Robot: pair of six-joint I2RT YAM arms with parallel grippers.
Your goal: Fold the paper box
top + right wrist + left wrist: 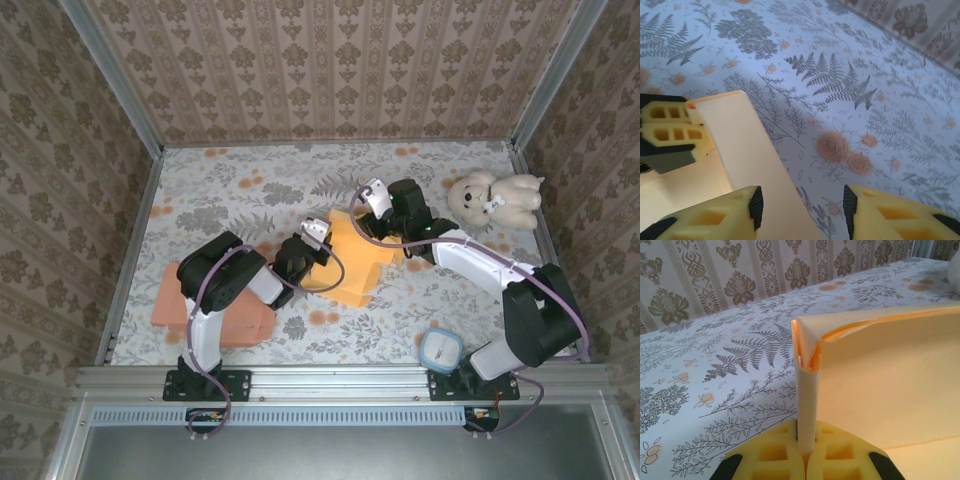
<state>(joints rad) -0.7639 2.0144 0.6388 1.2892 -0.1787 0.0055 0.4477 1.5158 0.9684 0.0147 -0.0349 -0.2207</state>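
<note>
paper box [360, 268]: parts under left arm [215, 278], right arm [470, 258] | orange pad [170, 300]: partly under left arm

Cream teddy bear [495, 198] far right, blue-rimmed container [441, 350] at near edge, floral tablecloth [250, 190], patterned walls [330, 60]

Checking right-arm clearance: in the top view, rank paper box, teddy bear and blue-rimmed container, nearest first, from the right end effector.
1. paper box, at the right end effector, centre.
2. teddy bear, far right.
3. blue-rimmed container, near edge, right.
</note>
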